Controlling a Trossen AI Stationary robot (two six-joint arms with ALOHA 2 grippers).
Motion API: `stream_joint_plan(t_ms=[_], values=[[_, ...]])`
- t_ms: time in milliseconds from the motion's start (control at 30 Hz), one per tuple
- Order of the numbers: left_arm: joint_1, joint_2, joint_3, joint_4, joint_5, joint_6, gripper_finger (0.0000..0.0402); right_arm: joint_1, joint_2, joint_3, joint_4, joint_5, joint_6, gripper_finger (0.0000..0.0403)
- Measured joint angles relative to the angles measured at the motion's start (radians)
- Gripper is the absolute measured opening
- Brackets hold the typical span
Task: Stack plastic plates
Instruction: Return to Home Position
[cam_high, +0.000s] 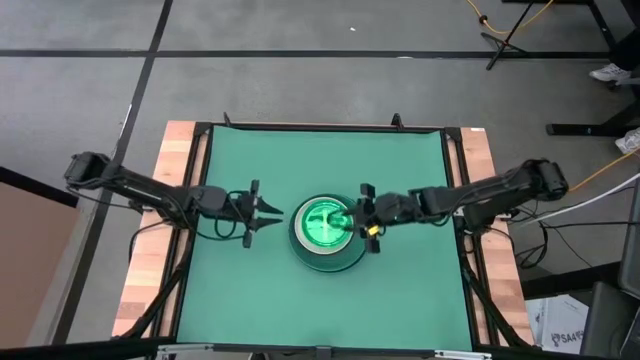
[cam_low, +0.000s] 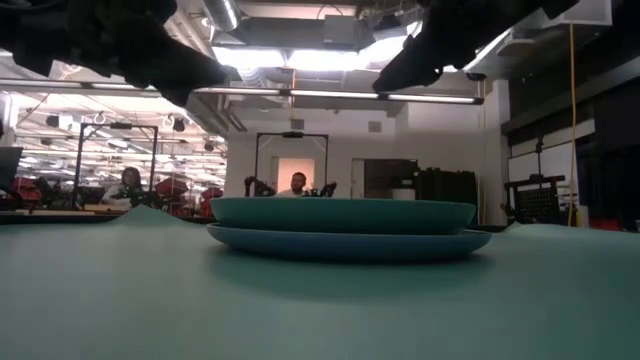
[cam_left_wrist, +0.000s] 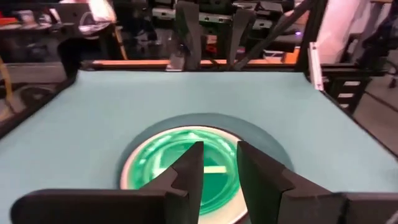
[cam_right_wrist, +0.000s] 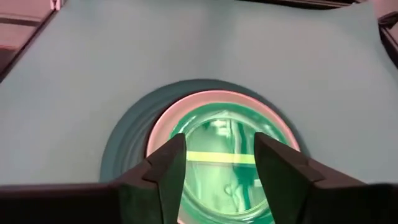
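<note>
— Where are the plastic plates (cam_high: 322, 222) sitting?
— Stacked at the worktop's (cam_high: 400, 300) centre, with the left claw (cam_high: 268, 212) and right claw (cam_high: 362, 214) hanging spread and empty on either side.
— Homing advice?
— I'm suggesting lifting clear first, then drawing back towards the side edges, so no finger is clipping the rim.

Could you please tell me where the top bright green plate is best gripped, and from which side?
The bright green plate lies flat, nested below the large plates' rims, so a sideways approach looks blocked. Probably pinch its right rim from above, one finger inside and one outside, with the open right gripper hovering there.
</note>
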Motion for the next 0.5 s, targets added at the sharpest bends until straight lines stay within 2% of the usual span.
stream_joint_plan(t_ms=[100,267,500], values=[[0.037,-0.076,0.000,-0.090,-0.001,0.017,0.0076,-0.053,-0.020,0.000,-0.009,-0.049,-0.024,0.0169],[0.083,-0.211,0.000,-0.252,-0.001,0.035,0.0041,-0.120,-0.053,-0.016,-0.030,-0.107,-0.044,0.0119],[0.107,-0.394,-0.107,-0.261,0.000,0.047,0.0003,-0.191,-0.206,-0.252,0.138,-0.169,0.007,0.0054]])
